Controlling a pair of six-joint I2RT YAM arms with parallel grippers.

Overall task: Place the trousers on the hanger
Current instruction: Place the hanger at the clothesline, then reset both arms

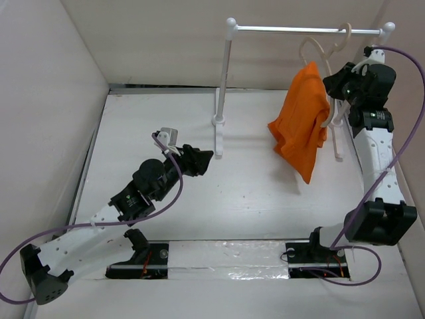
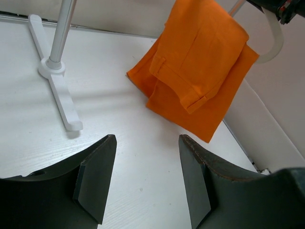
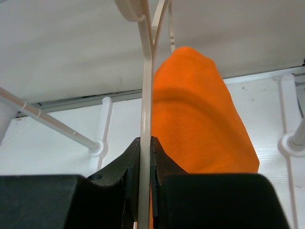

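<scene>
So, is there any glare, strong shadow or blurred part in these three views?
Top external: the light is even and the shadows are faint; glare shows on the shiny strip at the bottom of the picture. Left wrist: sharp on the trousers, with a soft shadow beside the rack foot. Right wrist: the right gripper, shut on the hanger, is very close and almost black, without detail.

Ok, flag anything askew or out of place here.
The bright orange fabric trousers hang lopsided over the thin beige hanger: bunched in folds, lower edge slanting to one low corner. The right pincer is shut on the hanger's frame. Nothing spilled or damaged shows.
</scene>
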